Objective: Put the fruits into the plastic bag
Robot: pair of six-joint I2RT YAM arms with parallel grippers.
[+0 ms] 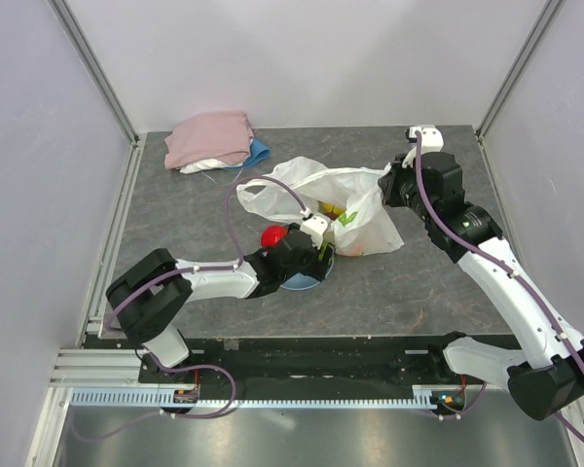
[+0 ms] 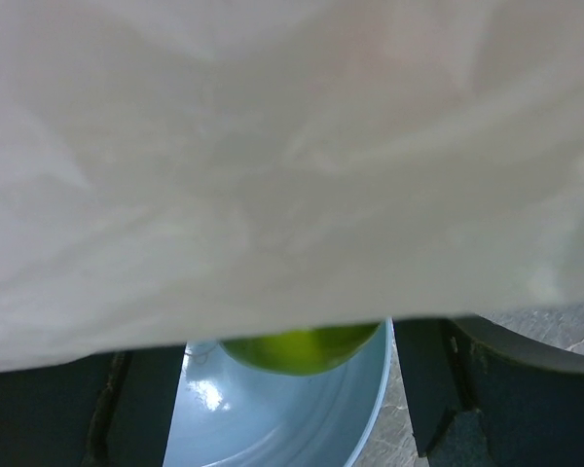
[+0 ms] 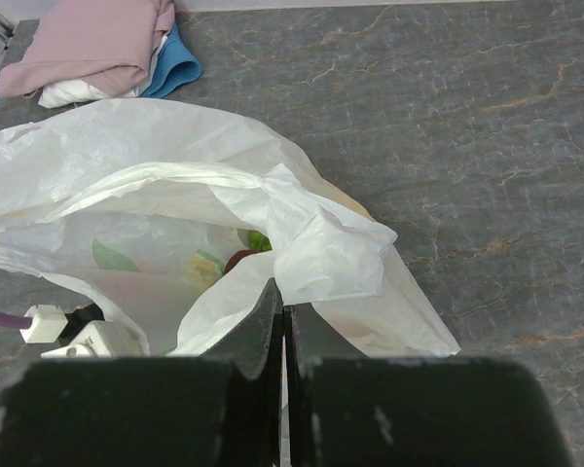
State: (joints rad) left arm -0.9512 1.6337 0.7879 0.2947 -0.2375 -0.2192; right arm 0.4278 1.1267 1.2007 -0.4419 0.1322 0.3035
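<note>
From above, we see the plastic bag (image 1: 316,195) lying crumpled in the middle of the desk (image 1: 448,282). A red apple (image 1: 273,236) sits just beside the bag's near-left edge, next to the left wrist. The left jaws are tucked under the bag's near edge, over a blue plate (image 1: 297,284). The right jaws meet the bag's right side. A folded pink cloth (image 1: 209,138) lies well apart, at the far left.

On the left wrist camera, the bag's white film drapes across most of the view. Below it a green fruit (image 2: 302,350) rests on the blue plate, between two dark fingers (image 2: 141,409). The left jaws are closed on the fruit, one on either side of it.

On the right wrist camera, the right jaws are pressed together, pinching a fold of the bag's rim. Through the mouth we make out a dark red fruit (image 3: 238,261) inside.
</note>
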